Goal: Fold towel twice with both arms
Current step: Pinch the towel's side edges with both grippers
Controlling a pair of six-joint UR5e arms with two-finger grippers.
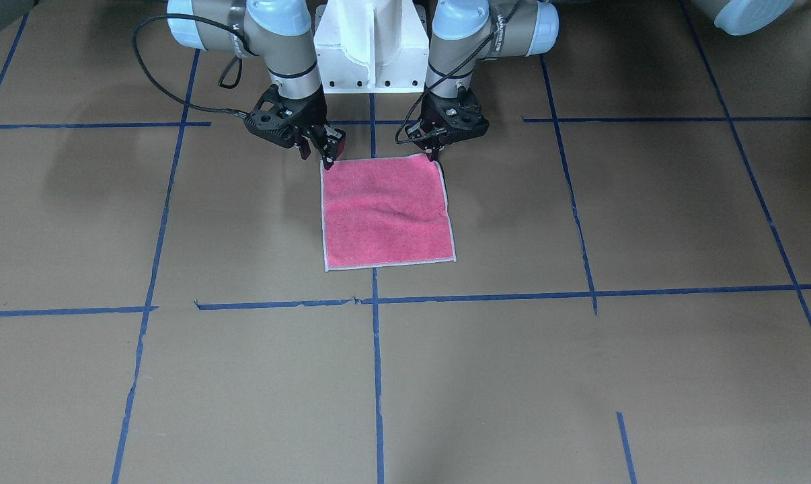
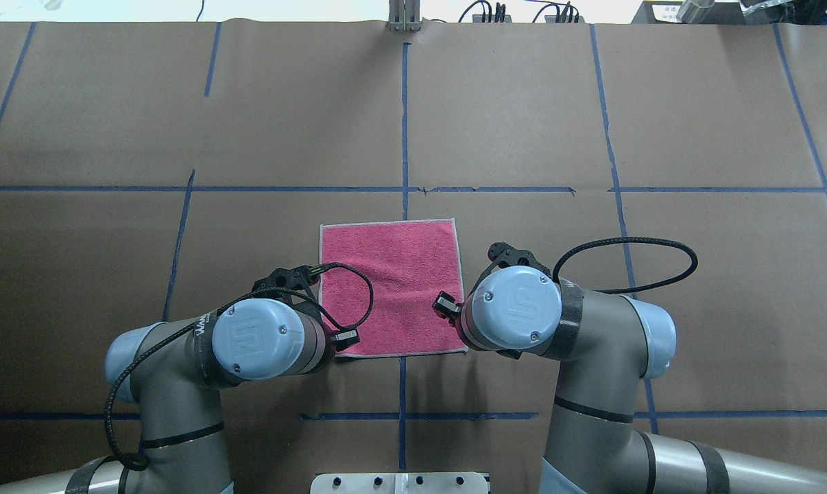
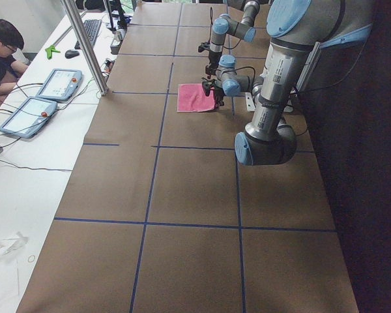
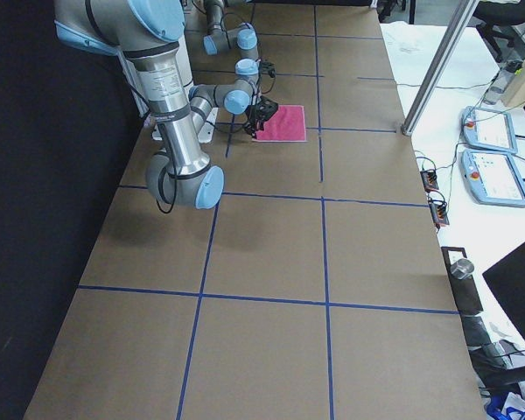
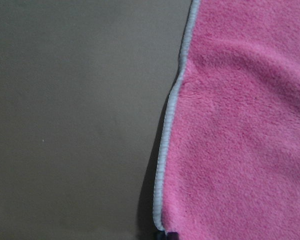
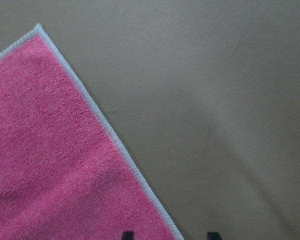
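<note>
The towel [image 1: 385, 212] lies flat on the brown table, pink face up, with a pale stitched edge; it also shows in the overhead view [image 2: 389, 288]. My left gripper [image 1: 436, 154] stands at the towel's corner nearest the robot, fingers together on the edge. In the left wrist view the towel [image 5: 240, 125] fills the right half and its edge runs down to a dark tip at the bottom. My right gripper [image 1: 318, 156] is open at the other near corner. In the right wrist view the towel [image 6: 50, 150] has its edge ending between two fingertips [image 6: 127, 235].
The white pedestal base [image 1: 370, 47] stands just behind the towel. Blue tape lines [image 1: 376, 376] divide the brown table. An operator [image 3: 0, 52] and tablets [image 3: 55, 85] are on the white side table beyond a metal post [image 3: 85, 45].
</note>
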